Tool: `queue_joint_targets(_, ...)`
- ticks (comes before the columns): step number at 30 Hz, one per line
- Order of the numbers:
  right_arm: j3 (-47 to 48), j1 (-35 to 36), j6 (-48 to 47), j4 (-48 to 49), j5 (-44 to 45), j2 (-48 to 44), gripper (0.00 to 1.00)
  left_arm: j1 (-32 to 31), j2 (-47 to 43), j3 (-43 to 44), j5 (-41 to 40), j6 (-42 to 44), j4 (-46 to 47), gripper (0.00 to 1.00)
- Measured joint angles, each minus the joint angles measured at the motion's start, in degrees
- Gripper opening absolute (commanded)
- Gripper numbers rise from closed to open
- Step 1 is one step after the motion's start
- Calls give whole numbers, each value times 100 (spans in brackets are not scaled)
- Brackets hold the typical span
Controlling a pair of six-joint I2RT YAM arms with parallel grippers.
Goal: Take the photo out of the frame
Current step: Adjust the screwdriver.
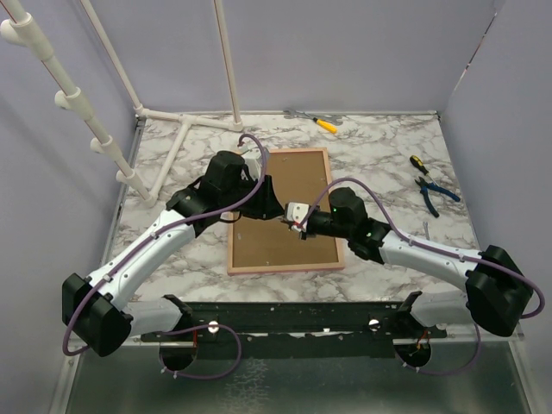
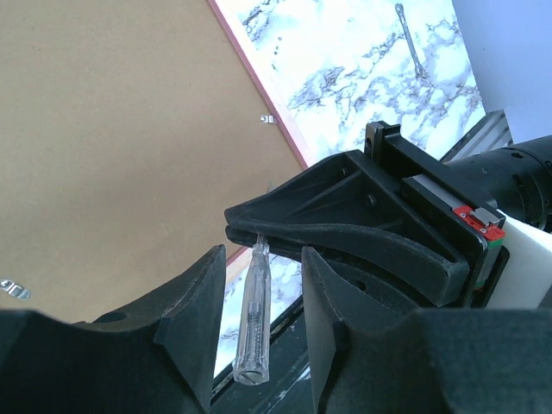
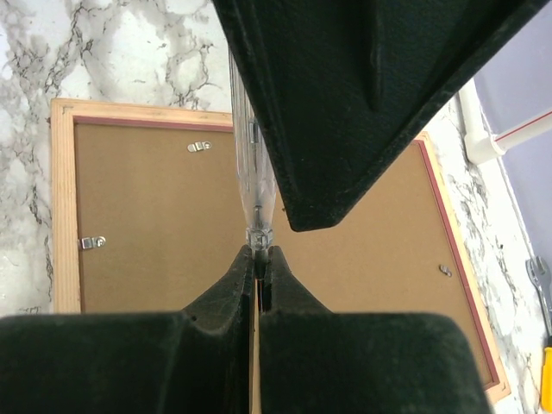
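On the marble table (image 1: 388, 172) the frame (image 1: 276, 248) lies brown fibreboard back upward.

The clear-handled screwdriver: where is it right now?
The screwdriver is at the top view's centre, above the frame's brown back. The right gripper pinches its shaft, and its handle lies between the left gripper's open fingers.

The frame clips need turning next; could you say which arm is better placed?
Probably left: the right hand is shut on the clear screwdriver above the frame, while the left hand is open around its handle.
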Motion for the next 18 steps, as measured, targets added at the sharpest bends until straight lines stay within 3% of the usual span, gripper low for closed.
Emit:
queue_joint_targets(10, -26, 0, 20, 24, 96, 0, 1, 9, 17, -188, 173, -4, 2, 42)
queue_joint_targets(18, -26, 0, 20, 63, 107, 0, 1, 9, 42, -195, 295, -22, 7, 27)
